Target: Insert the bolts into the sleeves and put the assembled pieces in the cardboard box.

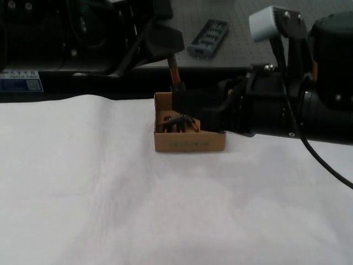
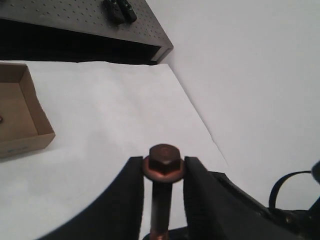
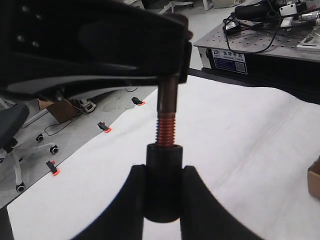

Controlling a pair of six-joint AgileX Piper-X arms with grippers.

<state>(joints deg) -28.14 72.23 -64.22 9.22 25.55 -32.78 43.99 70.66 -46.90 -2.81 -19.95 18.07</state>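
Observation:
A copper bolt (image 1: pixel 175 70) hangs upright above the cardboard box (image 1: pixel 187 144). My left gripper (image 1: pixel 168 48) is shut on its upper part. In the left wrist view the fingers (image 2: pixel 130 200) clamp the bolt (image 2: pixel 162 161) just under its hex head. My right gripper (image 3: pixel 163 175) is shut on a black sleeve (image 3: pixel 163 192) directly below. The bolt's threaded end (image 3: pixel 165 129) enters the top of the sleeve. In the high view the sleeve (image 1: pixel 180 99) sits over the box's back edge, held by the right gripper (image 1: pixel 185 102). Several assembled pieces (image 1: pixel 179 122) lie inside the box.
A white cloth (image 1: pixel 110 187) covers the bench around the box. Behind it stands a dark perforated table (image 1: pixel 242 38) with a black ridged part (image 1: pixel 208 37) on it. The right arm's thick body (image 1: pixel 298 110) reaches across the bench's right side.

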